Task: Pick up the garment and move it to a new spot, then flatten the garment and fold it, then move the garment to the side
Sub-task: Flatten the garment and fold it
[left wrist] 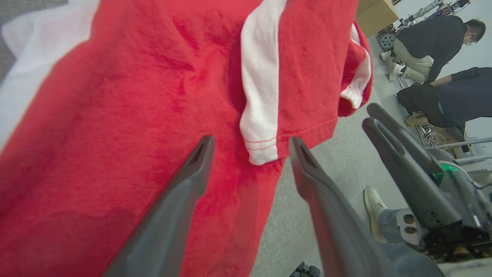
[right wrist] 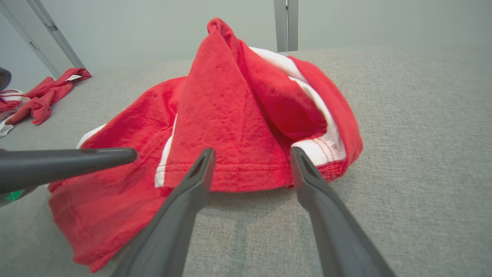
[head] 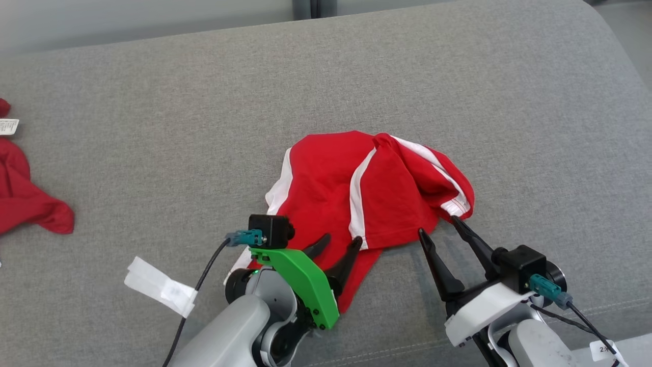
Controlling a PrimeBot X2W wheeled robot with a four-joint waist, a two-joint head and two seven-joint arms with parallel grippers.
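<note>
From the head view, the soft red cloth garment with white stripes point(head: 356, 193) lies bunched up on the grey fabric couch point(head: 204, 102). The left gripper point(head: 342, 237) has its two fingers apart, and its tips are over the garment's near edge. The right gripper point(head: 438, 224) has its fingers apart too, and the hem is just in front of its tips.

In the left wrist view, red cloth lies under and ahead of the fingers. The end of a white stripe sits between the two tips. Nothing is pinched.

In the right wrist view, the stitched red hem is just past the tips, with a folded hump behind it.

I think the garment is light and floppy. It will droop and bunch when lifted. The stitched hem looks best to pinch, one gripper at each end. A pinch may catch two layers.
</note>
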